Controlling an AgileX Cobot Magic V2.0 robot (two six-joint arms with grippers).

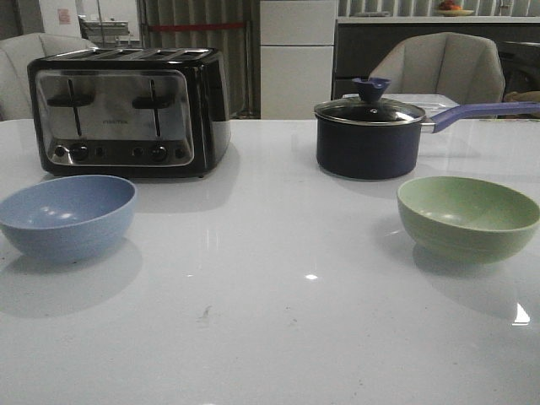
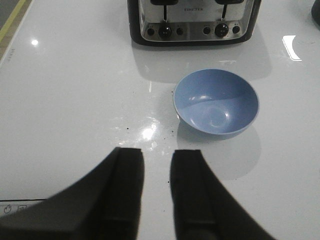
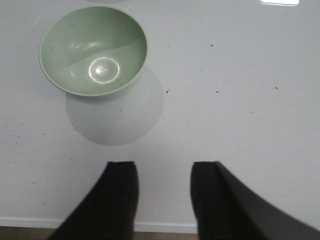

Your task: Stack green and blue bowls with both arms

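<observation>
The blue bowl (image 1: 67, 215) stands upright and empty on the white table at the left; it also shows in the left wrist view (image 2: 216, 102). The green bowl (image 1: 468, 217) stands upright and empty at the right; it also shows in the right wrist view (image 3: 93, 50). The two bowls are far apart. My left gripper (image 2: 157, 155) is open and empty, short of the blue bowl. My right gripper (image 3: 163, 167) is open and empty, short of the green bowl, near the table's edge. Neither gripper shows in the front view.
A black and steel toaster (image 1: 129, 110) stands behind the blue bowl, also in the left wrist view (image 2: 194, 20). A dark navy saucepan (image 1: 369, 135) with a glass lid stands behind the green bowl, its handle (image 1: 481, 111) pointing right. Chairs stand beyond the table.
</observation>
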